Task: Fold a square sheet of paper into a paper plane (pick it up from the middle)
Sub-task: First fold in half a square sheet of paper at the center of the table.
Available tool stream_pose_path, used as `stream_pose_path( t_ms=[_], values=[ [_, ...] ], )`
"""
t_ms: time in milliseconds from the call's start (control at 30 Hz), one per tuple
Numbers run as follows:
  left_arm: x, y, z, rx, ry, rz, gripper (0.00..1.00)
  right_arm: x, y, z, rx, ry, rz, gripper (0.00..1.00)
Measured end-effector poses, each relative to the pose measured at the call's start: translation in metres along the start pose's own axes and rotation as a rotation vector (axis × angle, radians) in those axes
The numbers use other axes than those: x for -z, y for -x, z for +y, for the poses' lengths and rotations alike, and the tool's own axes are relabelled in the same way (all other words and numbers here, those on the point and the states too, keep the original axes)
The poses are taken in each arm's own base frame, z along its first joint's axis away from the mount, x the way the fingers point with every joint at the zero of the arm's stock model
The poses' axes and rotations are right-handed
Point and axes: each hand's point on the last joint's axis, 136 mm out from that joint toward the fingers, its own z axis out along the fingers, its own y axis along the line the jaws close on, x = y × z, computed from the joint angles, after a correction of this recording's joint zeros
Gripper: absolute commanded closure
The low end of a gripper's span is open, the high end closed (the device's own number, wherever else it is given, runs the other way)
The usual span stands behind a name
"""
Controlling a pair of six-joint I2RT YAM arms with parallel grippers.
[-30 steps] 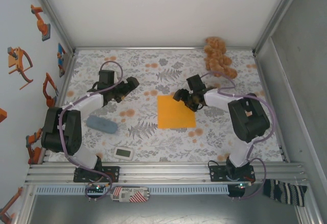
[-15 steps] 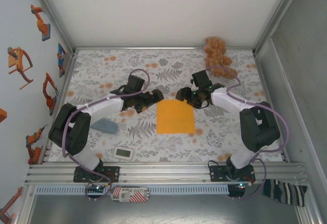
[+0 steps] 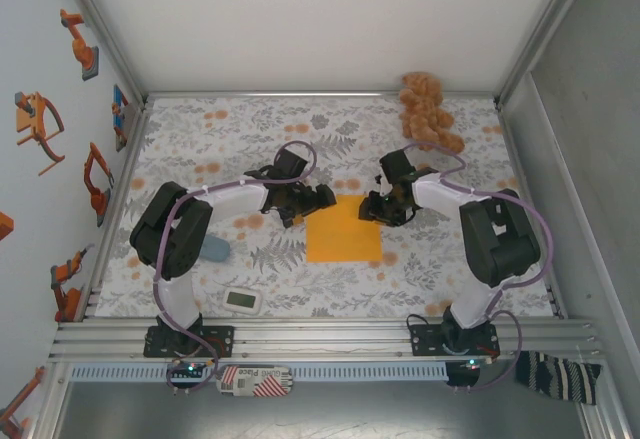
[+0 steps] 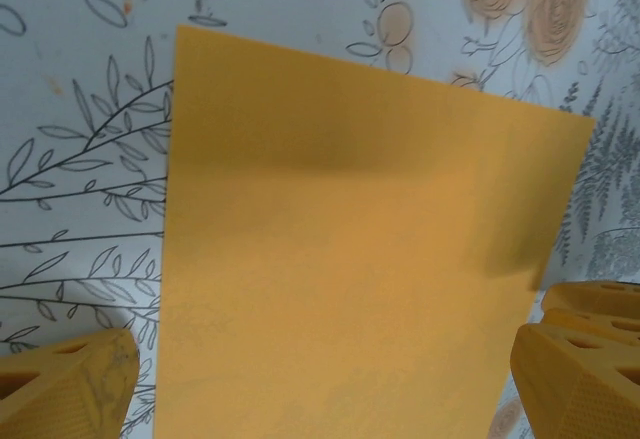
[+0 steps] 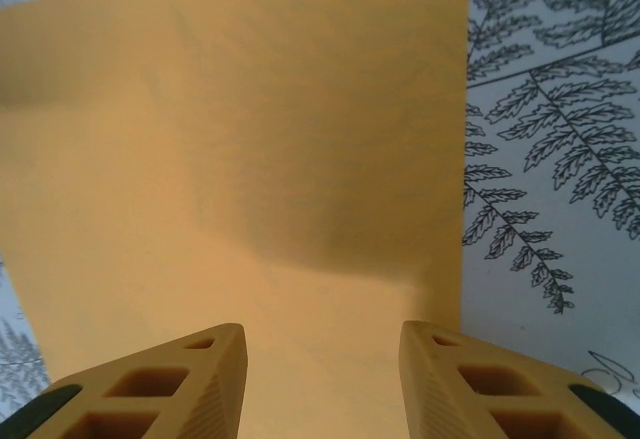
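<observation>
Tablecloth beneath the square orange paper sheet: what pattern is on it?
The pale grey-white tablecloth carries dark leafy sprigs and pale-orange flowers; clearest in the left wrist view.

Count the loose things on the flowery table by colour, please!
Orange: 1, the square sheet of paper
Tan-brown: 1, the plush toy
Blue: 1, a soft pad
White: 1, a small gadget
Total: 4

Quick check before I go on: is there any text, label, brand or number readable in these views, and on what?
Nothing can be quoted with confidence.
Red-and-white striped label at the near edge of the rig: dark print, upside down to the top camera, too small to read.
Small white device: grey screen, no digits legible.
Square sheet of paper: plain orange, unmarked.
Wall stickers: pictures, no words.
</observation>
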Motion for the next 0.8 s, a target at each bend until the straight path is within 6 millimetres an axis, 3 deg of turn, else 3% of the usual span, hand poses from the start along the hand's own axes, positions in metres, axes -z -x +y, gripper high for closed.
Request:
stream_pose_path(
  t_ms=[800],
  values=[
    [-0.0052, -0.0052, -0.0023, 0.001, -0.017, 0.041, 0.13, -0.0038, -0.0027, -0.0072, 0.015, -0.008, 0.020, 0.53]
  ],
)
